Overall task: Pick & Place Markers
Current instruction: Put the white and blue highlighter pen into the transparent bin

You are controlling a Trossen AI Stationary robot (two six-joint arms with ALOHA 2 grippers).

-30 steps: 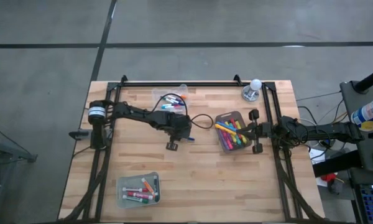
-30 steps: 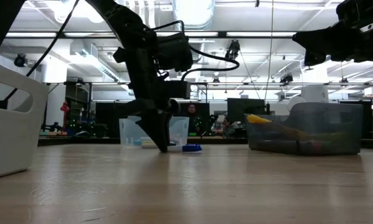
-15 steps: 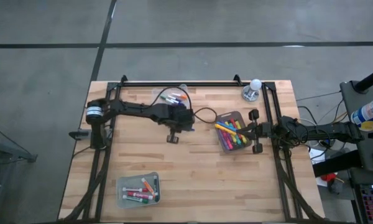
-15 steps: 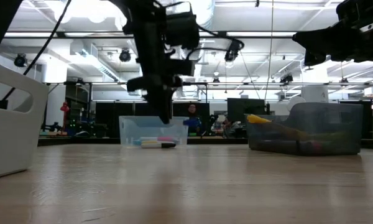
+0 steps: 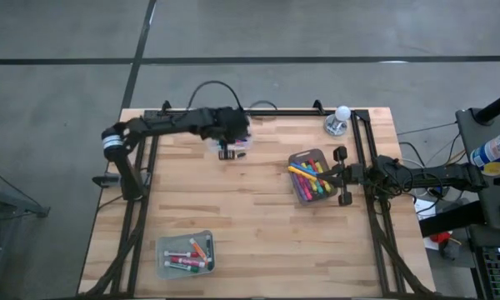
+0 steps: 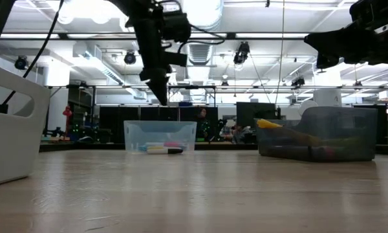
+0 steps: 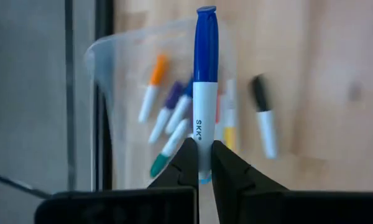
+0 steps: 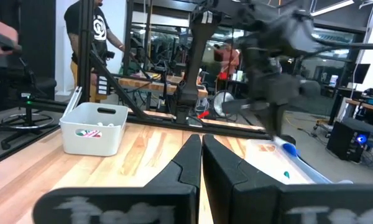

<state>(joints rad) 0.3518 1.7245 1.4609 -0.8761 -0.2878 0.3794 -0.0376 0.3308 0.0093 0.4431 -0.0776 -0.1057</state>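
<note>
Left gripper (image 7: 199, 163) pinches a blue marker (image 7: 205, 93) over the clear bin (image 5: 237, 140) at the table's far edge. Best release low, centred above the bin. Right gripper (image 8: 201, 155) idles beside the grey bin (image 5: 310, 175), fingers pressed together.

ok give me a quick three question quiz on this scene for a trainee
1. True or false: the left gripper is shut on a blue-capped marker.
2. Which container lies under the left gripper in the high view? A) clear bin at the table's far edge B) grey bin of markers C) clear bin at the near edge
3. Fill in: the right gripper waits beside the ____ bin.

Key: 1 true; 2 A; 3 grey
</note>
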